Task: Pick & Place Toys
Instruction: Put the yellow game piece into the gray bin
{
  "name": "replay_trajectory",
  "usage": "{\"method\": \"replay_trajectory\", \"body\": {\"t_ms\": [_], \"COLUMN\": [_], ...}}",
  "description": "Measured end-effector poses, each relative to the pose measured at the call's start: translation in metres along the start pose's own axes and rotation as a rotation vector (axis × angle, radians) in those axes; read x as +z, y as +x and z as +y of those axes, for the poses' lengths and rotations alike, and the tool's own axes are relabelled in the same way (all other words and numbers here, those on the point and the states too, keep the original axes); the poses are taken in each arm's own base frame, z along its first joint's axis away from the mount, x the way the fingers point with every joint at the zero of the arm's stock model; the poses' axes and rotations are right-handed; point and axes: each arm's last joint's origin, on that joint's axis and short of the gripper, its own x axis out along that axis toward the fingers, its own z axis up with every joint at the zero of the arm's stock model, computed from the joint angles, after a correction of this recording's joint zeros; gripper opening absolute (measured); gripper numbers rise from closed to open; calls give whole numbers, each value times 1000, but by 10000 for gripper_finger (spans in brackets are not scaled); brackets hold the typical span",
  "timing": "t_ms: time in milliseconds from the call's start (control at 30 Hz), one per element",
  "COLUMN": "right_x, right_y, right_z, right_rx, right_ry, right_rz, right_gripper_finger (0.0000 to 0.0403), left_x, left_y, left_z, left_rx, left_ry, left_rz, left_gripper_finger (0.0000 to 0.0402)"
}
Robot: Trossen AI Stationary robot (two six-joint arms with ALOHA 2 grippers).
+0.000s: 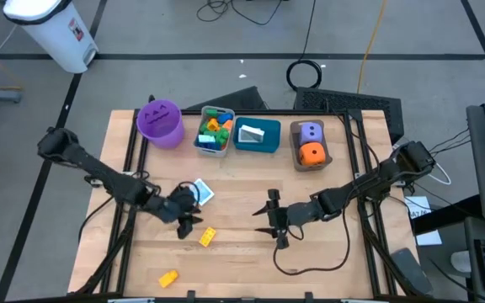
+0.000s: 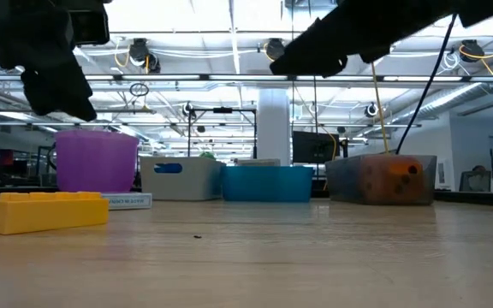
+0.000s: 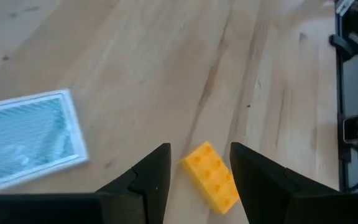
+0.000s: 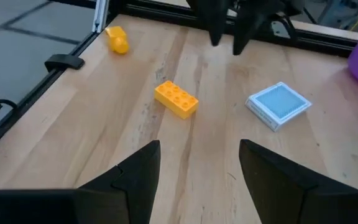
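A yellow brick [image 1: 208,237] lies flat on the wooden table, left of centre. My left gripper [image 1: 189,223] hangs open just above and left of it. In the left wrist view the brick [image 3: 210,177] shows between and beyond the two fingers, untouched. A white and blue card [image 1: 200,193] lies flat on the table a little farther back. A second yellow brick [image 1: 167,278] rests near the front edge. My right gripper [image 1: 268,220] stands open above the table's middle, pointing toward the first brick [image 4: 176,99], with nothing between its fingers.
Along the far edge stand a purple bucket [image 1: 159,122], a grey bin [image 1: 215,132] of coloured bricks, a teal bin [image 1: 257,135] with a card in it and a brown bin [image 1: 310,145] holding a purple and an orange die. Wood with the two yellow bricks on it lies between the grippers and the front edge.
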Motion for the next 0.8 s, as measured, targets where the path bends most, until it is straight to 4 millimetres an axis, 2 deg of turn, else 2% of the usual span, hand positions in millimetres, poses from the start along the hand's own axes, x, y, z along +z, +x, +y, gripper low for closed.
{"method": "replay_trajectory", "body": {"t_ms": [167,333,500,633,800], "right_x": [-18,-27,-28,-28,-28], "right_y": [-2,-5,-5,-5,-6], "right_z": [-1,-1,-1,-1,1], "right_rx": [3,5,7,10,16], "right_ry": [46,74,113,143,168], "right_rz": [-38,-68,-84,-82,-82], "right_gripper_finger": [210,209,208,208,208], "left_x": [-5,-3,-1,-6,-13], "left_y": [12,24,34,48,70], "left_z": [-24,-54,-79,-90,-99], "left_rx": [30,72,252,398,436], "left_ry": [-30,-37,-87,-160,-199], "left_rz": [9,74,182,244,341], "left_gripper_finger": [172,172,172,172,172]}}
